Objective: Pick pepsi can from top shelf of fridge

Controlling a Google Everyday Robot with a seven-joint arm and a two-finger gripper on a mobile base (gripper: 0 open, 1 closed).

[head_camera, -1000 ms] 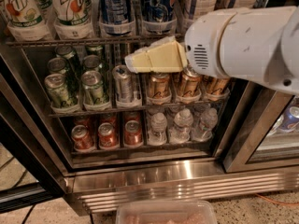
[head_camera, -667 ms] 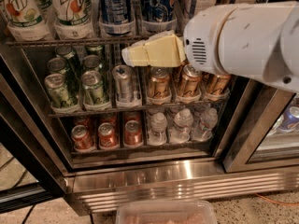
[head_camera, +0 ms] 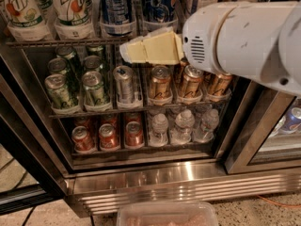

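The blue aluminium pepsi can (head_camera: 157, 4) stood upright on the dark wire top shelf (head_camera: 56, 42) of the stainless steel fridge (head_camera: 141, 182), beside a blue-and-white striped can (head_camera: 115, 6). The cream-coloured gripper (head_camera: 129, 52) hung just below it, before the shelf's front rail, pointing left; whether its jaws were apart or together could not be told

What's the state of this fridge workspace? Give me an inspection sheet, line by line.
Surface: top shelf, wire rack holding bottles and cans.
Job's things: pepsi can upright on top shelf, apart from tool; fridge open.
Clutter: 7UP bottles, striped can, green cans, bronze cans, red cans, water bottles.
Grippers: tool at the shelf's front rail, just below the pepsi can.
Cables: orange cable on floor, right.
Surroundings: clear tub before fridge; second cooler right.
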